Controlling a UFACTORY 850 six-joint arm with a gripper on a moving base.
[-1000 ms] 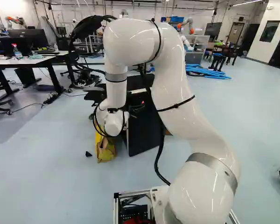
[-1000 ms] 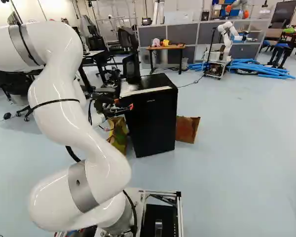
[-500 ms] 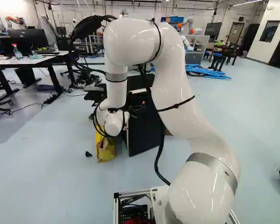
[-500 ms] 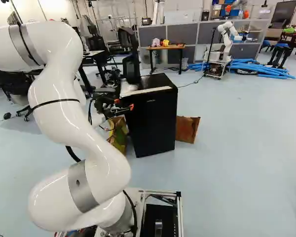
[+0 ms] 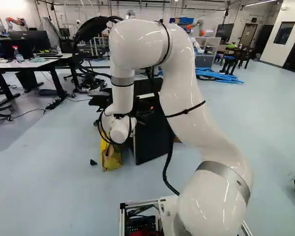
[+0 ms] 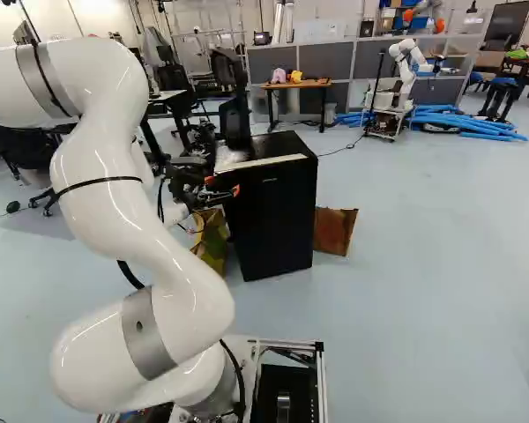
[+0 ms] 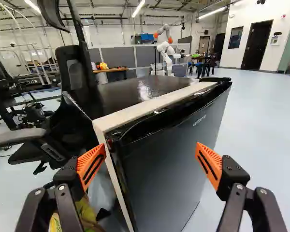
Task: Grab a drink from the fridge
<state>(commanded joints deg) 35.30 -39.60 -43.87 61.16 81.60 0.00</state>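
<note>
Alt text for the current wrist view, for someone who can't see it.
A black mini fridge, its door apparently shut, stands directly ahead of the robot's open, empty hand, whose orange-padded fingers are spread wide. A black office chair is beside the fridge; another robot stands farther off.

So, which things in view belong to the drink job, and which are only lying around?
For the job:
black fridge
gripper, open
(no drink visible)

Just lying about:
yellow bag
brown bag or box
blue tubes
office chair

Fridge door (image 7: 159, 169) | 1 line of pale lettering (image 7: 199, 120) | seemingly too small to read
</note>
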